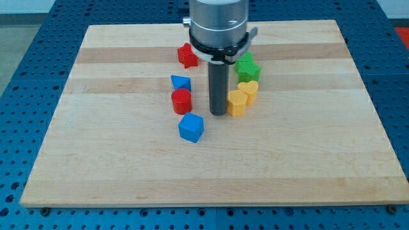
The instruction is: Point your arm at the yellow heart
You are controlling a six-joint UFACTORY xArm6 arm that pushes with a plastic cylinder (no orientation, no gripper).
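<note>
So there's no claw on this arm at all, nothing that could be apart, together or clamped on anything. It just ends in a straight dark rod, and my tip (218, 114) sits down on the wooden surface (307, 160).

Right at my tip, on the view's right, is a yellow block (236, 103). It looks like it's touching the rod or just beside it, but the rod covers that edge, so I honestly can't tell if there's real contact. A second yellow block (249, 90) sits just past the first one, up and to the view's right, and the two are pressed together. One of them is the yellow heart, probably the one farther from my tip going by its rounded top, though the shapes are hard to read at this size.

Further toward the view's top from my tip, behind the yellows, is a green block (246, 67), partly cut off by the arm's grey housing (217, 22). Its shape isn't clear, maybe a star.

To the view's left of my tip, close by, there's a red cylinder-ish block (181, 101), and just above that a small blue block (181, 82) almost touching it. Below and left of my tip is a blue cube (191, 127), almost touching the red block. Up near the housing, left of the rod, is a red star-like block (187, 56).

The housing runs off the view's top, so the rest of the arm isn't visible.
</note>
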